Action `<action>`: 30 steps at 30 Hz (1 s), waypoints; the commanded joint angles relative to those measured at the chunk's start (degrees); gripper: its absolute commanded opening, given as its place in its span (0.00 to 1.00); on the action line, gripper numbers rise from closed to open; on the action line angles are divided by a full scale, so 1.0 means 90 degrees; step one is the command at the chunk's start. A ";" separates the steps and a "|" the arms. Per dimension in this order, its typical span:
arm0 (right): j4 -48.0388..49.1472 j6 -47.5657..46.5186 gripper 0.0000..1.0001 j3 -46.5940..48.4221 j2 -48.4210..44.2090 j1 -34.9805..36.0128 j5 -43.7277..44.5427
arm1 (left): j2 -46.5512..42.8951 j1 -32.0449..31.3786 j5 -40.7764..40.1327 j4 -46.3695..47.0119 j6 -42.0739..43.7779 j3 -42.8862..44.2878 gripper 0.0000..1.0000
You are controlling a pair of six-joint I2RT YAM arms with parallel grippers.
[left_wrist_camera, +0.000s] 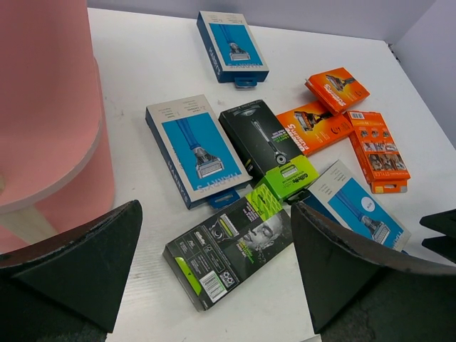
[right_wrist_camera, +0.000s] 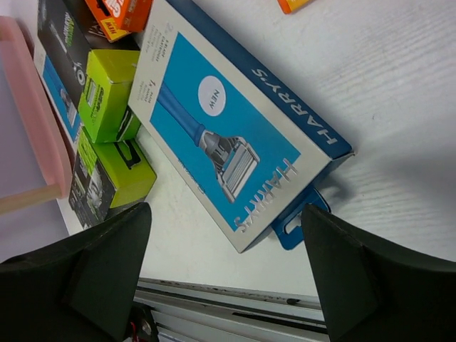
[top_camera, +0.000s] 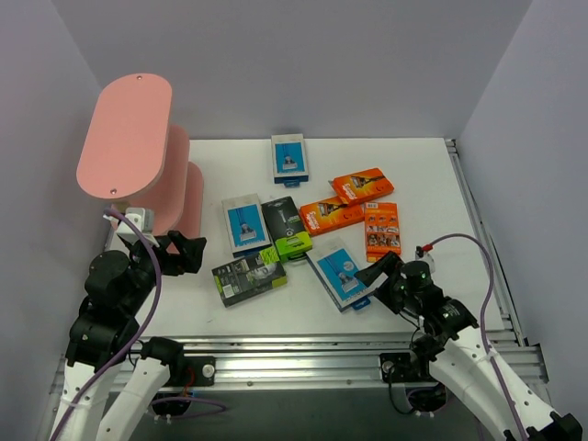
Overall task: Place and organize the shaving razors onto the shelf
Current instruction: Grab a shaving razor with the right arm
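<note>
The shaving razors lie scattered on the white table [top_camera: 423, 165]. There are three orange packs [top_camera: 382, 230], blue-and-grey packs [top_camera: 245, 222] and two black-and-lime packs [top_camera: 248, 277]. The pink shelf [top_camera: 124, 138] stands at the far left with nothing on its top board. My left gripper [top_camera: 188, 250] is open beside the shelf's foot. In the left wrist view a black-and-lime pack [left_wrist_camera: 231, 246] lies ahead between its fingertips. My right gripper [top_camera: 378, 273] is open at the near end of a blue-and-grey pack [top_camera: 343, 273]. In the right wrist view that pack's [right_wrist_camera: 228, 121] hang-tab corner lies just ahead of the spread fingertips [right_wrist_camera: 370, 278], untouched.
Purple walls close in the left, back and right. A metal rail [top_camera: 322, 354] runs along the table's near edge, right under my right gripper. A further blue pack [top_camera: 290, 158] lies alone towards the back. The shelf's lower pink boards [left_wrist_camera: 43, 142] fill the left wrist view's left side.
</note>
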 commanded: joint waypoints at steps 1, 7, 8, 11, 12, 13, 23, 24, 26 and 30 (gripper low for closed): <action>-0.0600 0.0258 0.81 -0.0069 -0.0008 0.0138 0.0303 | -0.0083 -0.0020 0.0053 0.0253 -0.0056 0.0009 0.94; -0.0639 0.0258 0.82 -0.0039 0.0295 0.0313 0.0323 | -0.0073 -0.0020 0.0102 0.0272 -0.0056 -0.0001 0.94; -0.0629 0.0248 0.82 -0.0030 0.0353 0.0362 0.0342 | -0.0083 -0.0020 0.0112 0.0272 -0.0056 -0.0001 0.94; -0.0494 0.0238 0.83 -0.0039 0.0627 0.0460 0.0352 | -0.0073 -0.0020 0.0102 0.0272 -0.0065 -0.0001 0.94; -0.0435 0.0257 0.83 -0.0068 0.0763 0.0489 0.0333 | -0.0073 -0.0020 0.0112 0.0272 -0.0065 -0.0011 0.94; -0.0366 0.0286 0.83 -0.0088 0.0832 0.0518 0.0342 | -0.0083 -0.0020 0.0112 0.0272 -0.0065 -0.0011 0.94; 0.0590 0.0531 0.86 -0.0371 0.1584 0.0792 0.0440 | -0.0053 -0.0020 0.0132 0.0301 -0.0065 -0.0021 0.94; 0.0649 0.0560 0.86 -0.0381 0.1691 0.0802 0.0469 | -0.0053 -0.0020 0.0122 0.0302 -0.0075 -0.0030 0.94; 0.0815 0.0580 0.84 -0.0401 0.1818 0.0812 0.0499 | -0.0053 -0.0020 0.0122 0.0302 -0.0075 -0.0030 0.94; 0.1118 0.0677 0.80 -0.0459 0.1975 0.0821 0.0528 | -0.0034 -0.0020 0.0132 0.0311 -0.0075 -0.0040 0.94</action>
